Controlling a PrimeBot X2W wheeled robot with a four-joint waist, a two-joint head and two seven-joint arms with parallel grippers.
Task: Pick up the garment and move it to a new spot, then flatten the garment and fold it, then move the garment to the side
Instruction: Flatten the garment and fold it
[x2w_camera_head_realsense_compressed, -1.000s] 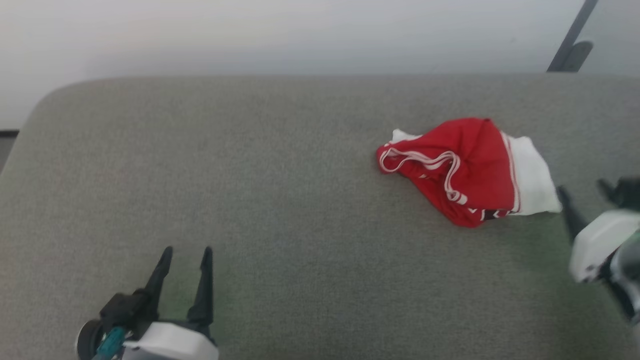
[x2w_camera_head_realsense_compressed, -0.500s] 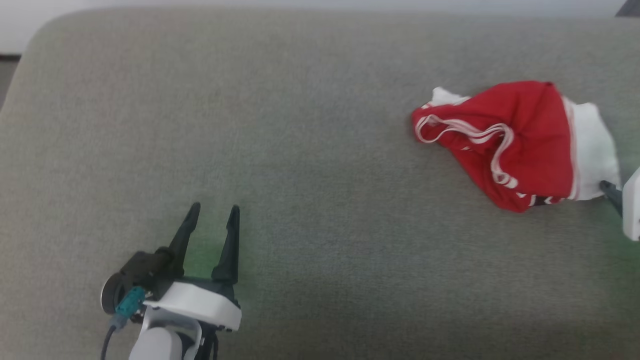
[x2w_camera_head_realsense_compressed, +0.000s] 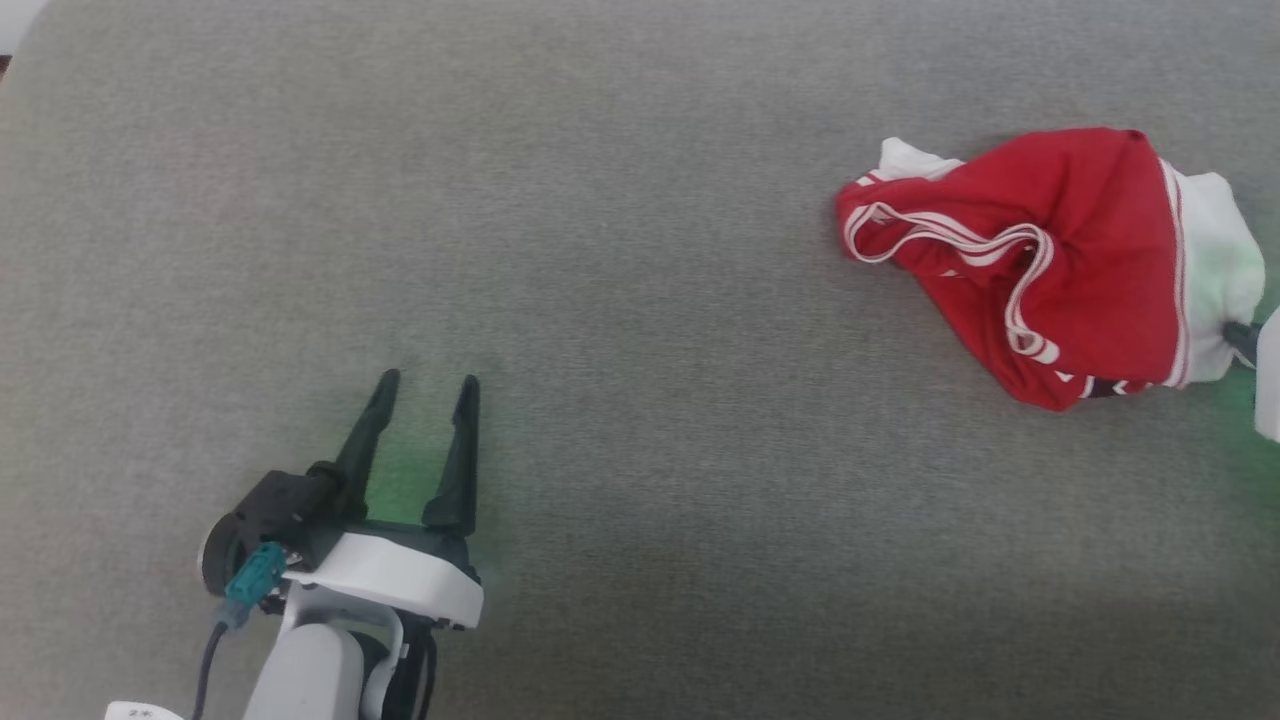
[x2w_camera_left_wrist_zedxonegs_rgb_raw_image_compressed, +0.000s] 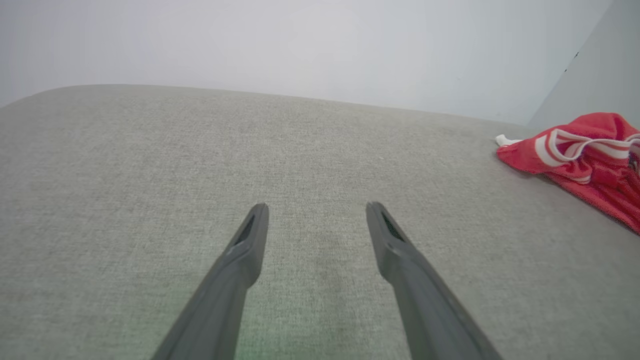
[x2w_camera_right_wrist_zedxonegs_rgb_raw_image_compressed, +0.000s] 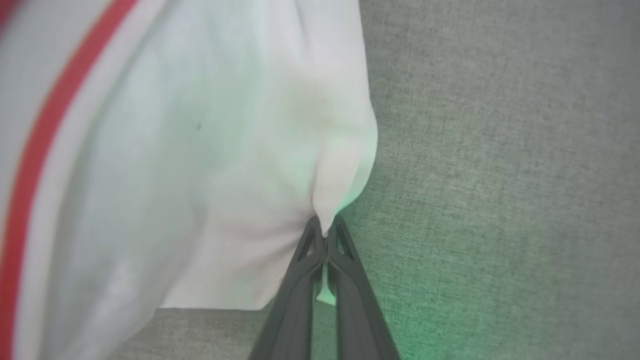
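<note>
My right pincer (x2w_camera_right_wrist_zedxonegs_rgb_raw_image_compressed: 325, 234) is clenched on a thin sleeve corner of the garment (x2w_camera_head_realsense_compressed: 1080, 260), bunched far right on the grey cushion (x2w_camera_head_realsense_compressed: 600, 300), so a quick lift could slip it free; my left pincer (x2w_camera_head_realsense_compressed: 428, 380) hangs released

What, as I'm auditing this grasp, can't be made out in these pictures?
- Garment chest print: head view, crumpled folds hide it.
- Right hand: head view, cut off by the right edge.
- Garment's far part: left wrist view, cut off by right edge.
- Depth of pinched white cloth: right wrist view, shut fingers cover it.
</note>
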